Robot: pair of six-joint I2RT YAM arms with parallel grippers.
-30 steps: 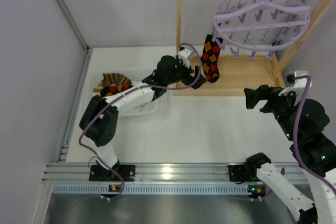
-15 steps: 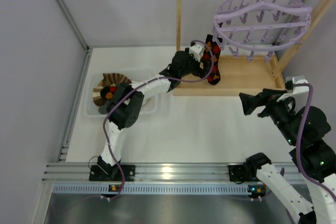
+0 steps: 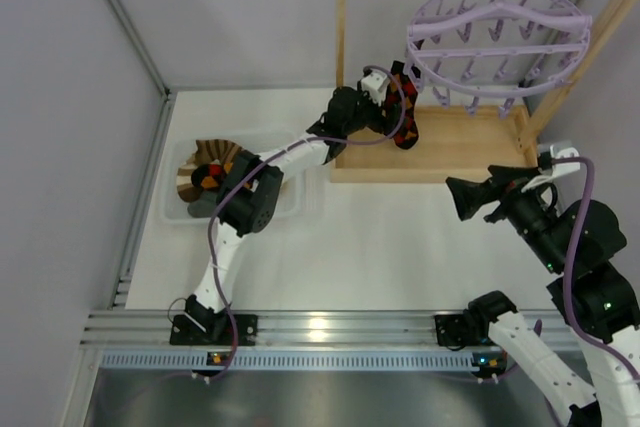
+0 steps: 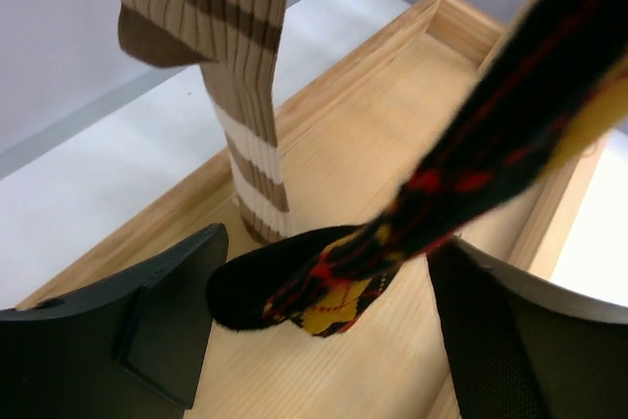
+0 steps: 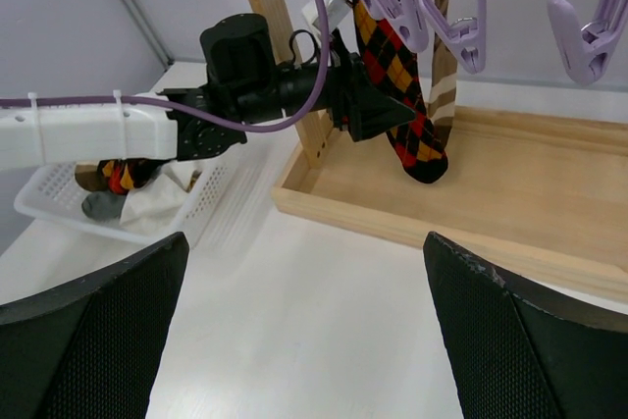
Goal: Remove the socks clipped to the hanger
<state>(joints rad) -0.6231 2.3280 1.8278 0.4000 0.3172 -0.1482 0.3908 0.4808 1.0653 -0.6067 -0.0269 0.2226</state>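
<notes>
Over wooden tray (image 3: pixel 470 152), left hand (image 4: pixel 329 319) has reached diamond sock (image 4: pixel 510 115).

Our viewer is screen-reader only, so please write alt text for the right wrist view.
The left gripper is at the diamond-patterned sock, which hangs from a clip on the lavender hanger above a wooden tray. A striped sock hangs just behind it, and a white basket sits at left.

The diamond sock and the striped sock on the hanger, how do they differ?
The diamond sock is black with red and orange diamonds; the striped sock is brown and tan. The open left pincer brackets the diamond sock's toe; the striped sock hangs free behind it. Both dangle over the wooden tray.
</notes>
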